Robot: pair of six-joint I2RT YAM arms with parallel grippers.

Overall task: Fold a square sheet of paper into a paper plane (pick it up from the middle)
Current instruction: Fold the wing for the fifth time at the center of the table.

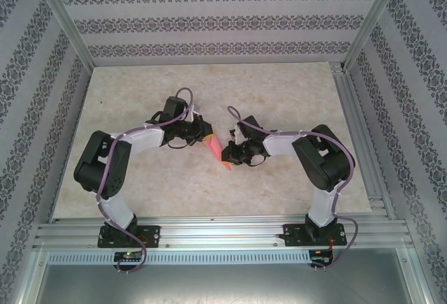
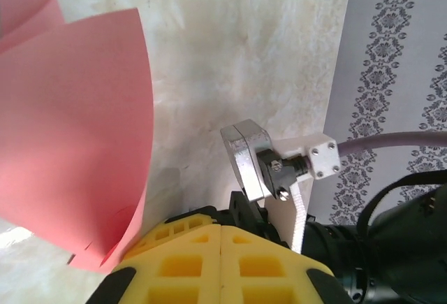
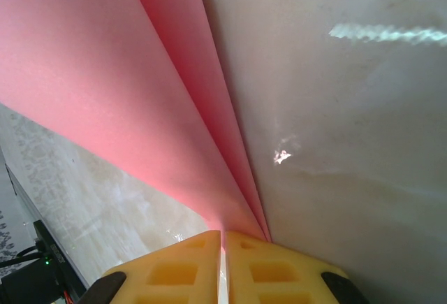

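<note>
Right claw (image 3: 223, 244), jaws pinched on the folded pink paper plane (image 1: 217, 149), which sits at centre of the overhead frame; left claw (image 2: 220, 241) closed, jaws together, plane just below and to the right of it.

Top view: the light is bright and even from overhead, shadows on the table (image 1: 279, 87) are faint and soft, and focus is sharp across the frame. Left wrist view: the table at upper centre is washed out near white, and the pink paper (image 2: 70, 129) at left is soft, close to the lens. Right wrist view: the right half is greyer, a glare streak sits at upper right with a small specular spot at centre, and the paper at upper left is blurred.
</note>
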